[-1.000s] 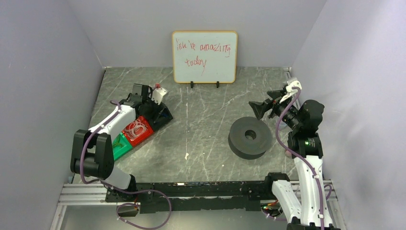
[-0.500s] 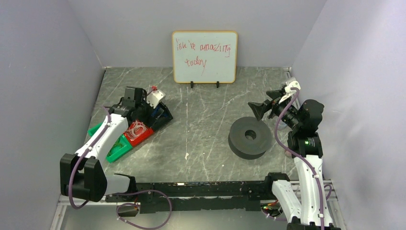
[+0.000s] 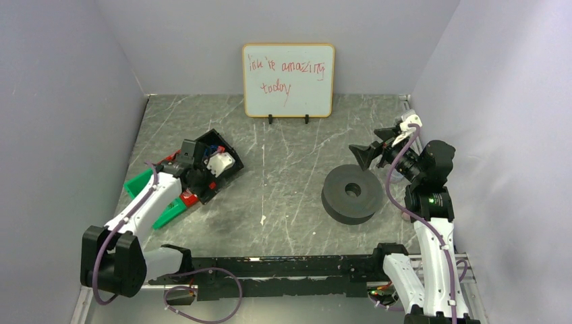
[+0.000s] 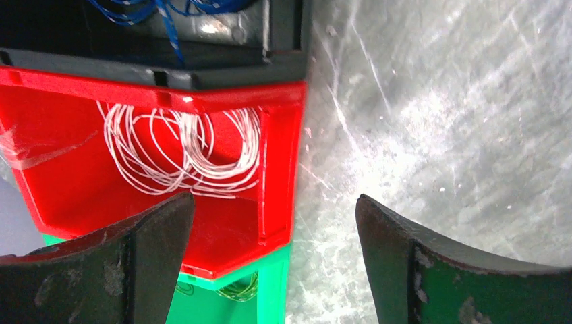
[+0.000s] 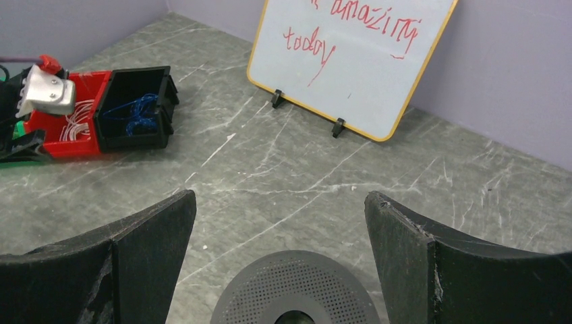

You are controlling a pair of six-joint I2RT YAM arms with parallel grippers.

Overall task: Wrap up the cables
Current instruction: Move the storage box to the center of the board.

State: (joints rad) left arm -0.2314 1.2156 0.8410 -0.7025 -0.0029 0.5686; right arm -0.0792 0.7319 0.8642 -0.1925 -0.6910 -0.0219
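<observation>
The cables [image 4: 165, 9] are thin blue wire lying loose in a black bin [image 4: 222, 67], seen at the top edge of the left wrist view. From the right wrist, the cables [image 5: 137, 111] show as a blue tangle in the black bin [image 5: 156, 128]. My left gripper [image 4: 273, 202] hangs open and empty over the corner of a red bin [image 4: 276, 175] that holds white wire coils [image 4: 182, 148]. In the top view the left gripper [image 3: 201, 177] is just near of the black bin [image 3: 217, 143]. My right gripper [image 3: 361, 156] is open and empty above the table, far from the bins.
A green bin [image 4: 270, 290] with greenish wire adjoins the red one. A dark grey perforated disc [image 3: 352, 192] with a centre hole lies below the right gripper [image 5: 278, 199]. A whiteboard [image 3: 288, 79] stands at the back wall. Purple walls close in on both sides.
My left gripper has pulled back from over the black bin toward the red bin, and its jaws have opened wide. The black bin is now only partly uncovered. The right arm has not moved.
</observation>
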